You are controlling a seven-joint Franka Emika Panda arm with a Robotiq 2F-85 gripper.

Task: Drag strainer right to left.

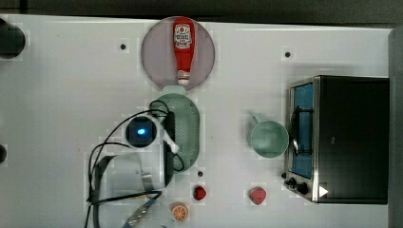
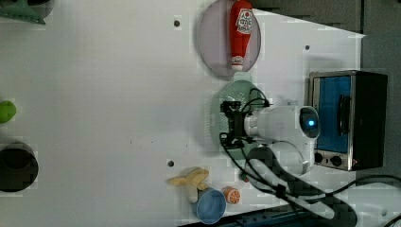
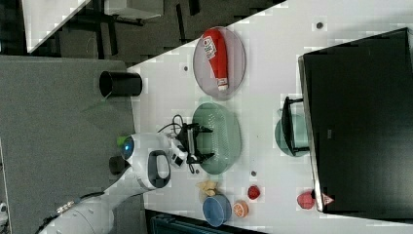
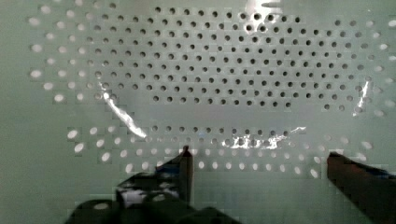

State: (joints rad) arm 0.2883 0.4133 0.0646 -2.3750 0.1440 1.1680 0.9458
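Note:
The strainer (image 1: 187,126) is a pale mint-green oval basket with a grid of small holes, lying on the white table just below the plate in the top view. My gripper (image 1: 169,135) hangs over the strainer's left part in the top view. In the right view the gripper (image 3: 203,143) points into the strainer (image 3: 224,136) with its two fingers spread apart. Close up in the wrist view, the strainer's holed floor (image 4: 210,79) lies under the gripper (image 4: 259,163), with nothing between its dark fingers (image 4: 186,164). From the left view, the gripper (image 2: 231,124) covers the middle of the strainer (image 2: 236,92).
A ketchup bottle (image 1: 183,47) lies on a purple plate (image 1: 154,52) just beyond the strainer. A mint mug (image 1: 269,138) and a toaster oven (image 1: 342,137) stand on the top view's right. Small toy fruits (image 1: 200,192), an orange slice (image 1: 179,212) and a blue bowl (image 3: 215,209) sit near the front edge.

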